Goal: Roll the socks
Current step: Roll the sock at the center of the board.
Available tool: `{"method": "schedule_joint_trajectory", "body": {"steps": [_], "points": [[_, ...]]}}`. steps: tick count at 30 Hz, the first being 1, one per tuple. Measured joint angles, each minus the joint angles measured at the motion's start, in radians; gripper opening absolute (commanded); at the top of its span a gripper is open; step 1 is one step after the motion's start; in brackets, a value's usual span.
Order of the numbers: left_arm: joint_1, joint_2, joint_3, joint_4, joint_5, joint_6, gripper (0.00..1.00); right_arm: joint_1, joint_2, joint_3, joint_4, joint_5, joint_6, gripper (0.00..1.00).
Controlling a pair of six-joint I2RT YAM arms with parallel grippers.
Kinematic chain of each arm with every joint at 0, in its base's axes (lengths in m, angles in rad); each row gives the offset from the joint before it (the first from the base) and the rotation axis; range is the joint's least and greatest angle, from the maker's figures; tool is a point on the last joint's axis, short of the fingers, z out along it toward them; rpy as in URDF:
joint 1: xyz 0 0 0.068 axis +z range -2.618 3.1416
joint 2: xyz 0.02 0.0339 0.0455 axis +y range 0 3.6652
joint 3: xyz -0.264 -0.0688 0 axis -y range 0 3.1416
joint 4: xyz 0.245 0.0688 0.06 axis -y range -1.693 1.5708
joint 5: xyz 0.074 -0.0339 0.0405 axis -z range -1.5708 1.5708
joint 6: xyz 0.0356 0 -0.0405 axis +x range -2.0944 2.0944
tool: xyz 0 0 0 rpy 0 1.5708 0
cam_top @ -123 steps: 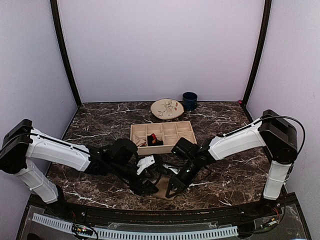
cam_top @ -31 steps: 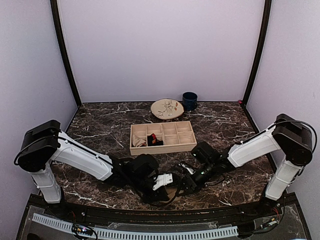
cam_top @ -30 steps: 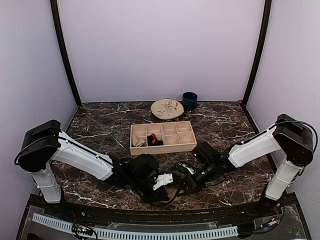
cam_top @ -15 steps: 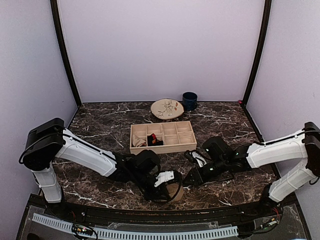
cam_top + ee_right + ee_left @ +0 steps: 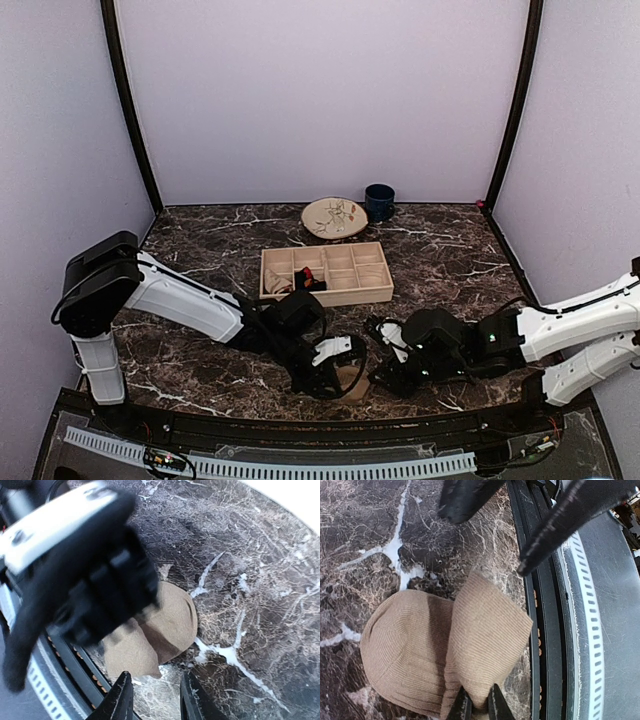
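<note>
From above, the tan sock (image 5: pixel 352 380) lies on the dark marble table (image 5: pixel 200 250) at the lower middle of the frame, close to the near edge. The left gripper (image 5: pixel 333 380) sits at the sock's left side and the right gripper (image 5: pixel 387 378) just right of it. Higher up, at the centre, a wooden tray (image 5: pixel 350 290) holds a black and red sock (image 5: pixel 308 282) and a beige sock (image 5: pixel 281 285) in its left compartments. A plate (image 5: pixel 335 217) and a blue mug (image 5: pixel 379 201) stand behind the tray.

In the left wrist view, the tan sock (image 5: pixel 445 650) fills the centre, folded over itself. The left gripper (image 5: pixel 477 707), at the bottom edge, is clamped on the edge of the fold.

In the right wrist view, the right gripper (image 5: pixel 156 702) has its fingers apart at the bottom with nothing between them. The tan sock (image 5: pixel 162 630) lies just above them, partly hidden behind the blurred left gripper at upper left.
</note>
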Motion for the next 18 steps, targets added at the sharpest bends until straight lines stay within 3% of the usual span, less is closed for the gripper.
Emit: {"method": "schedule_joint_trajectory", "body": {"steps": [9, 18], "points": [[0.019, 0.039, 0.049, -0.054, 0.076, 0.008, 0.09, 0.187, 0.038, 0.047, -0.072, 0.253, -0.048, 0.33], [0.029, 0.066, 0.093, -0.108, 0.128, 0.024, 0.09, 0.276, 0.132, 0.100, -0.072, 0.356, -0.128, 0.38]]}}
